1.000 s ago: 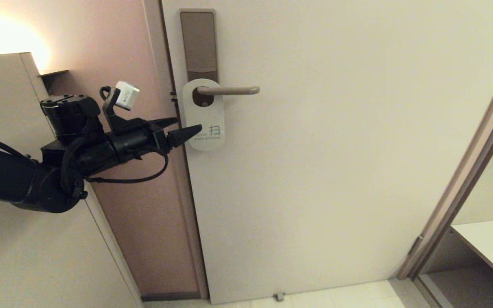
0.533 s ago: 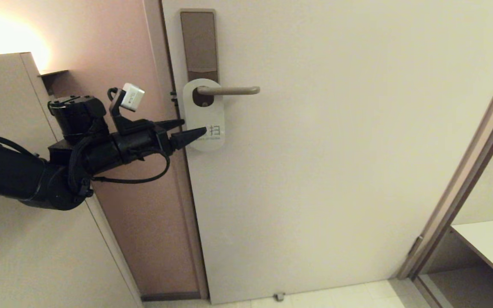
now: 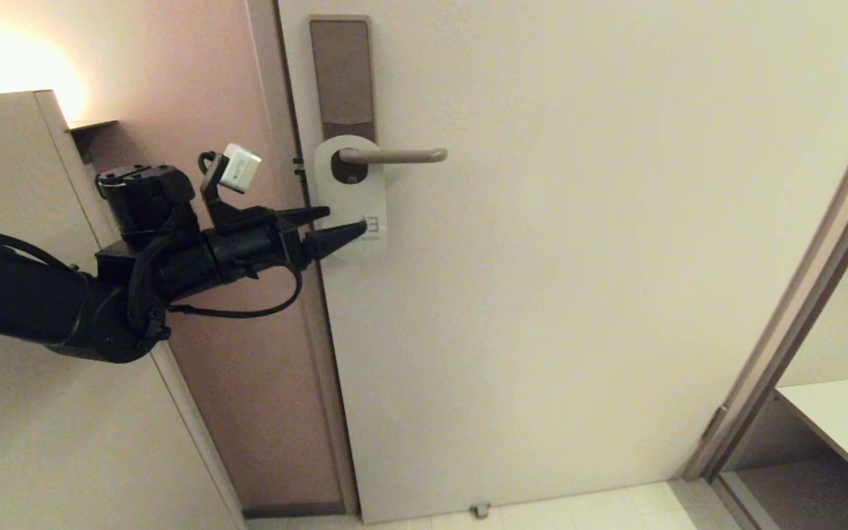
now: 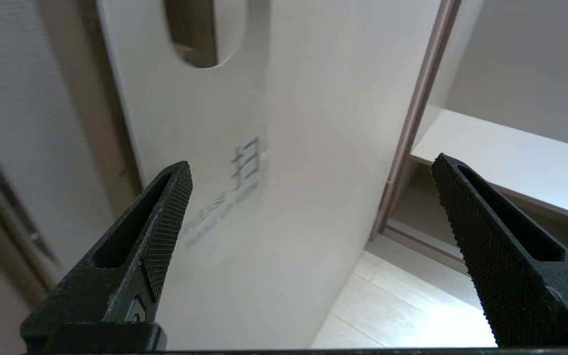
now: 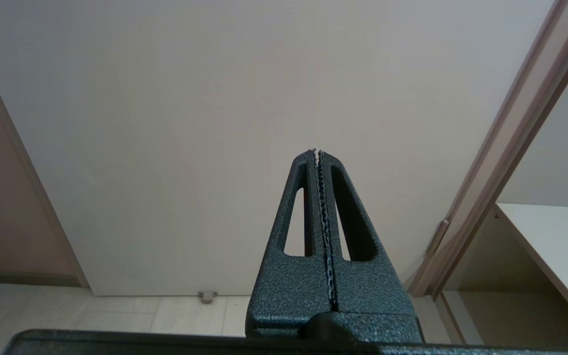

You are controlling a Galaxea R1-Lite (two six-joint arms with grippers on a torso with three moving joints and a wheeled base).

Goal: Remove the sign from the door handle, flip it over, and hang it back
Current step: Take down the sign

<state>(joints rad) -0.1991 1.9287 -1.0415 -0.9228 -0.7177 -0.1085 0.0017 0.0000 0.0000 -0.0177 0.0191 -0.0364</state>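
Observation:
The sign (image 3: 347,199) hangs by its oval hole on the door handle (image 3: 394,155), white side out, with blue print low on it. My left gripper (image 3: 347,222) reaches in from the left at the sign's lower half, open. One fingertip lies in front of the printed part and the other sits at the sign's left edge. In the left wrist view the sign (image 4: 205,148) fills the space near the left finger, and the gripper (image 4: 311,165) stands wide with nothing pinched. My right gripper (image 5: 316,150) is shut on nothing and faces the lower door, away from the sign.
The handle sits on a tall bronze backplate (image 3: 341,70) near the door's left edge, next to the door frame (image 3: 299,309). A cabinet (image 3: 12,184) stands at the left behind my arm. A shelf (image 3: 843,419) and a second frame (image 3: 799,309) lie at the right. A door stop (image 3: 479,509) sits on the floor.
My left gripper has moved right, from beside the sign's left edge to over its lower half, covering part of the print. It has stayed open. The sign still hangs.

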